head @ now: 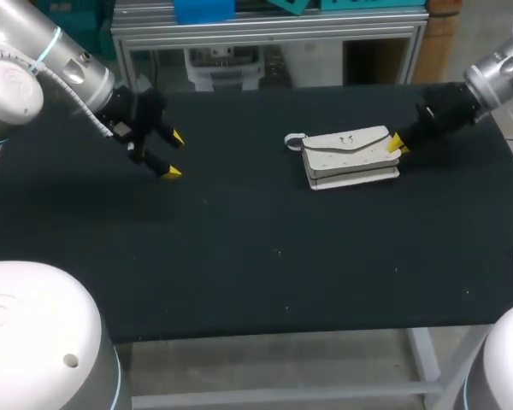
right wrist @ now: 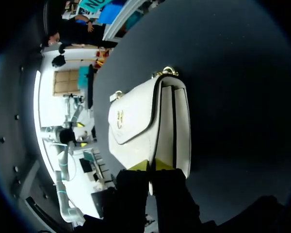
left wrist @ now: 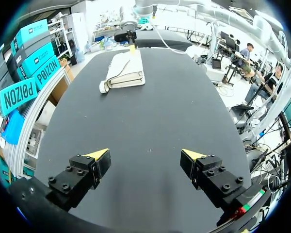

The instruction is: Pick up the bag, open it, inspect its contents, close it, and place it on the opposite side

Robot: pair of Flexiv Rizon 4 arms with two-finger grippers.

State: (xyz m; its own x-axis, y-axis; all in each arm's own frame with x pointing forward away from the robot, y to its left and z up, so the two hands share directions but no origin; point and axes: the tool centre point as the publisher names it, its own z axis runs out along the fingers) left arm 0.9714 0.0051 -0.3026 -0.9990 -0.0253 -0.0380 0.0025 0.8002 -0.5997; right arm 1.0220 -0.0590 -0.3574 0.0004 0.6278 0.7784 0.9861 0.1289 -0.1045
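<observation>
Under everything, a black table (head: 239,273).

From the left, the left arm (head: 34,60), held above the table's left part and well apart from anything on it. From the far right corner, the right arm (head: 496,73), angled down toward the middle.

Right of centre on the table, lying flat with the flap up: a white handbag (head: 350,158). Long axis along the table's width, running from one arm's side to the other. One short end, carrying a small loop (head: 294,139), pointing toward the left arm; the other short end toward the right arm.

Left gripper (head: 169,155) over bare cloth, spread wide with nothing between the yellow tips. Seen from its own wrist (left wrist: 145,160), the handbag (left wrist: 125,70) far ahead, lengthwise along the line of sight, loop (left wrist: 103,87) at the nearer end.

Right gripper (head: 397,144) at the handbag's right short end. From its own wrist (right wrist: 154,166), drawn narrow, with the yellow tips pinching the near edge of the handbag (right wrist: 136,126) from two sides and a sliver of white showing between the fingers.

On the flap, a small gold clasp (right wrist: 120,116).
</observation>
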